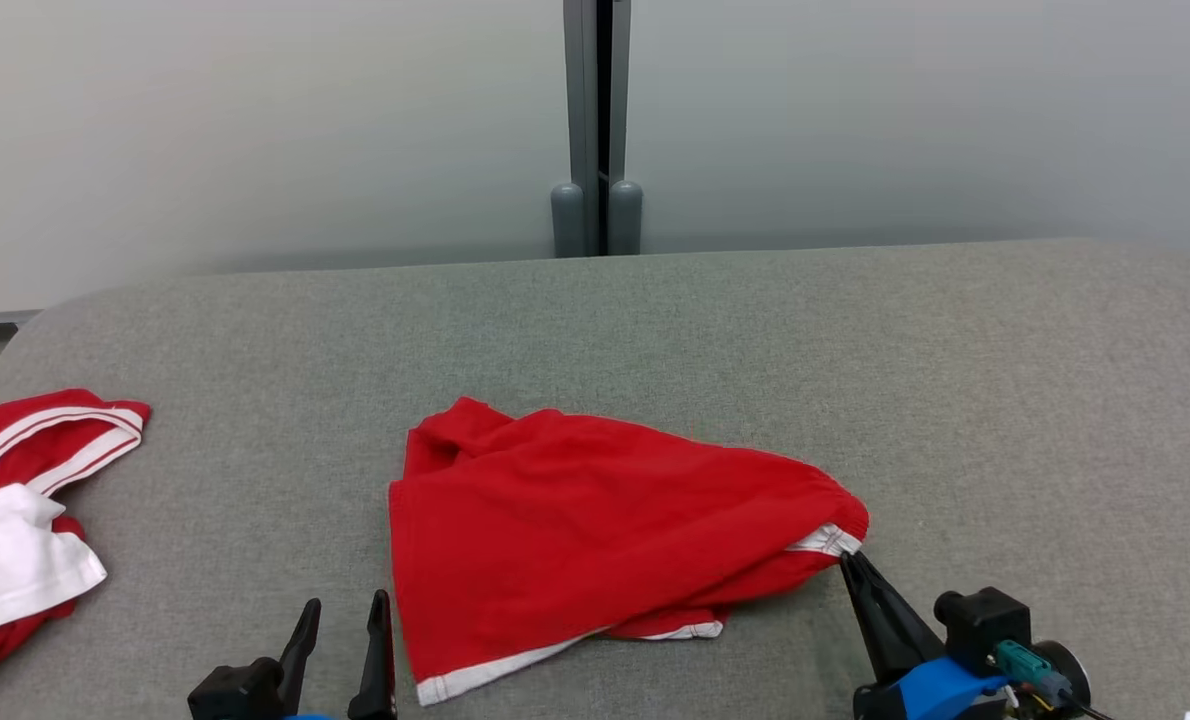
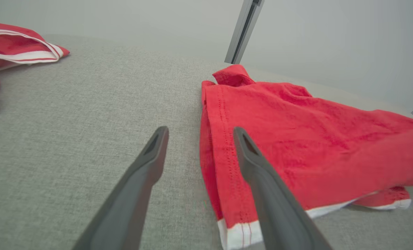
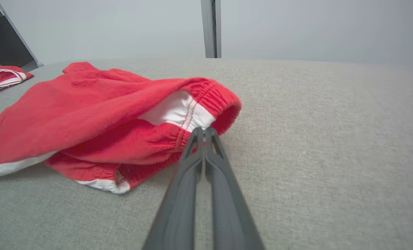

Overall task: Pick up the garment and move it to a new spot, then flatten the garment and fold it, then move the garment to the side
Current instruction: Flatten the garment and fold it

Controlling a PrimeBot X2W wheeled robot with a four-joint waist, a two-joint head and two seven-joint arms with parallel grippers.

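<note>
1. The red garment (image 1: 575,530), trimmed in white, lies crumpled at the lower centre of the head view on the gray fabric-covered counter (image 1: 855,340).
2. The right gripper (image 1: 848,556) sits at the lower right. Its fingers are pressed together and pinch the garment's white-edged corner beside the elastic band, as the right wrist view shows (image 3: 203,129).
3. The left gripper (image 1: 345,610) is at the lower left with its fingers spread. In the left wrist view (image 2: 201,130) one finger lies over the garment's stitched left edge and the other over bare counter.
4. A second red-and-white cloth pile (image 1: 25,500) lies at the far left edge, well apart.
</note>
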